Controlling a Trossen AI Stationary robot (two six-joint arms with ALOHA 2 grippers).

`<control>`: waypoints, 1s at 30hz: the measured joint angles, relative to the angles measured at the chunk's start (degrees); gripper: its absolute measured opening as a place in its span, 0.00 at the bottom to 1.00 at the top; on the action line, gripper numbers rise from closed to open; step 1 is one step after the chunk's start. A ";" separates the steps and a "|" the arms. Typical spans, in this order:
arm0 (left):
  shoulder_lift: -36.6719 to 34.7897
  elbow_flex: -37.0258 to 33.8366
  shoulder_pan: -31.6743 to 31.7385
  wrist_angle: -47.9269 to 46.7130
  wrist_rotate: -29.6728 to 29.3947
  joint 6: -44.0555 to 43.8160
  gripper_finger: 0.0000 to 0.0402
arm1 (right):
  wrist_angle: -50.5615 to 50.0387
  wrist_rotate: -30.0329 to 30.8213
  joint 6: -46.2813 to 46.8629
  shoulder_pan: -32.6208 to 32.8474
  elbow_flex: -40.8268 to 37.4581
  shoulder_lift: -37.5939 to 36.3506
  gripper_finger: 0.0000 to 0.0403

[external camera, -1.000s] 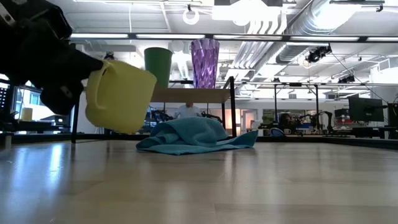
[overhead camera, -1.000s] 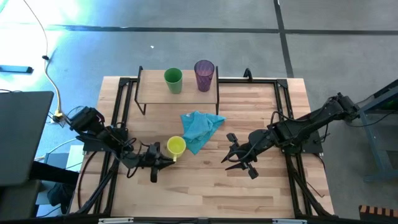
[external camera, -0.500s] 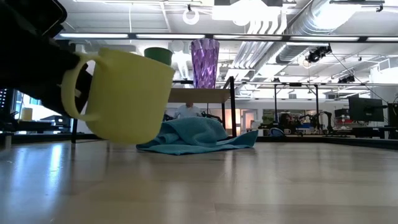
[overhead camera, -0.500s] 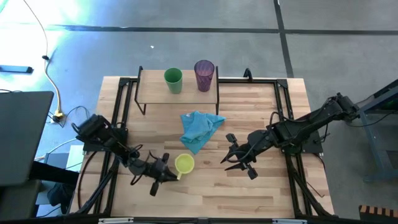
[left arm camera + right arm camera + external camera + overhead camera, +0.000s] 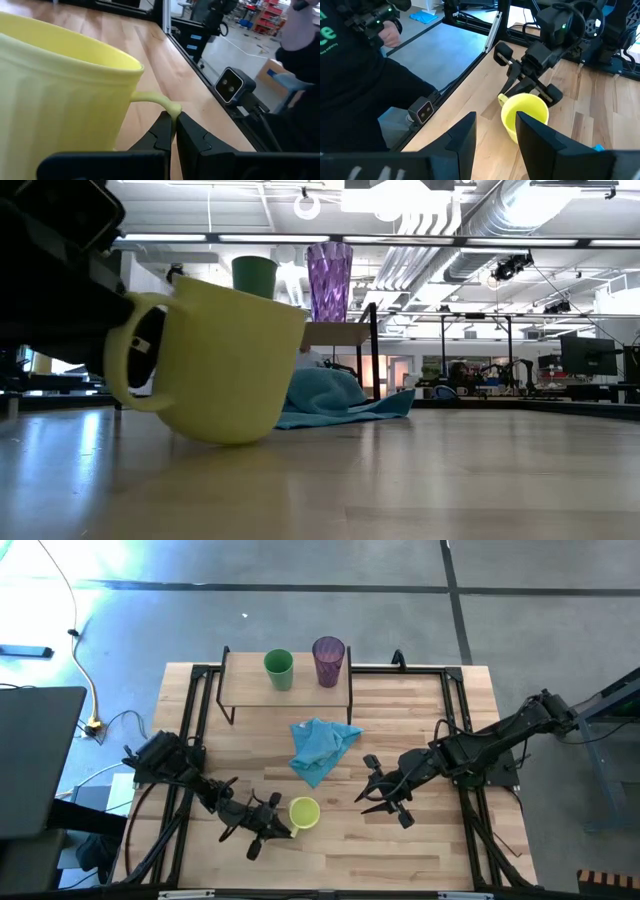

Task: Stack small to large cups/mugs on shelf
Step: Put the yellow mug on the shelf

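Your yellow mug (image 5: 304,812) has slid toward the table's front edge, away from the blue cloth (image 5: 321,747). Left gripper (image 5: 277,828) pinches its handle tight. Right gripper (image 5: 377,795) waits open nearby. Lower it to the table, then let go of the handle.

1 yellow mug (image 5: 304,812), 1 green cup (image 5: 279,669), 1 purple tumbler (image 5: 328,660), 1 cloth (image 5: 320,746).

The table (image 5: 330,840) is seen from straight above in the high view; the yellow mug (image 5: 215,360) is viewed closely, level, in the low view, and shared by both wrist views
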 joint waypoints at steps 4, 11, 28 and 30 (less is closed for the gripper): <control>-0.01 0.79 1.55 -1.03 2.89 0.08 0.00 | 0.00 0.02 0.13 0.00 0.00 0.00 0.32; -0.02 0.75 2.37 -1.00 3.89 0.06 0.04 | -0.48 0.00 1.09 0.00 0.00 0.00 0.32; -0.02 0.66 2.24 -4.13 2.38 -2.88 0.32 | -0.68 0.00 1.53 0.00 0.00 -0.02 0.32; -0.02 0.66 2.24 -5.78 3.54 -4.38 0.32 | -1.62 -0.01 1.60 0.00 0.00 -0.02 0.32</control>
